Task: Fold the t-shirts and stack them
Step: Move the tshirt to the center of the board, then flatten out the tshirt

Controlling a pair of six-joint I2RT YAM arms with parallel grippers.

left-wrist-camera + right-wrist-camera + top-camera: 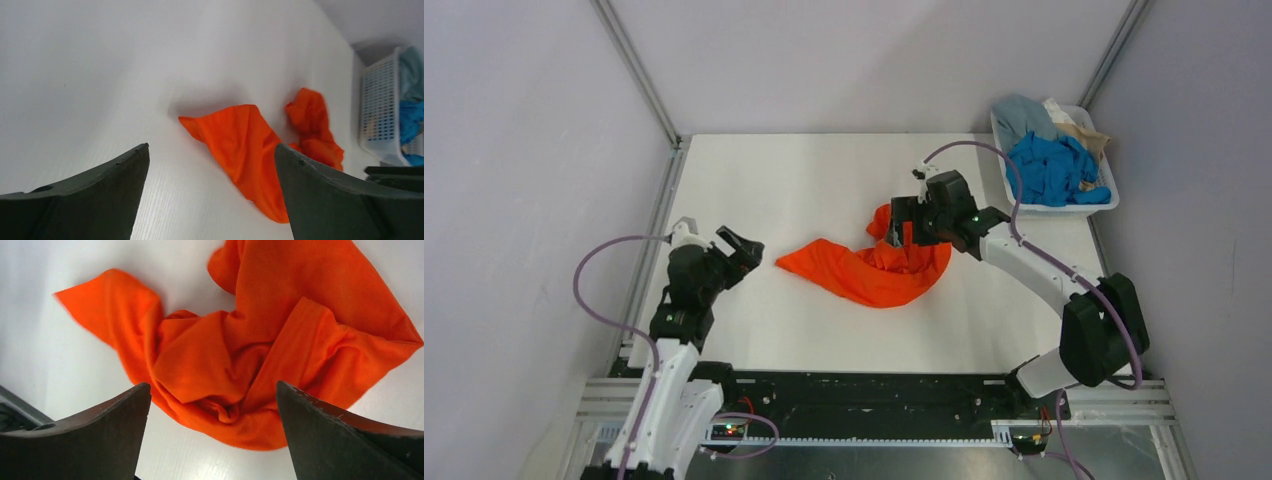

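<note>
Your right gripper (212,390) hung, jaws spread wide, above the crumpled orange t-shirt (864,272). Your left gripper (211,152) gaped wide over the table (774,170) nearby

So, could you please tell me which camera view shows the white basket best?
The top external view: the whole basket shows, with shirts piled inside. The left wrist view catches only its latticed side; the right wrist view misses it.

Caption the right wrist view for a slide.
Right gripper, jaws open, over the crumpled orange t-shirt on the white table.
</note>
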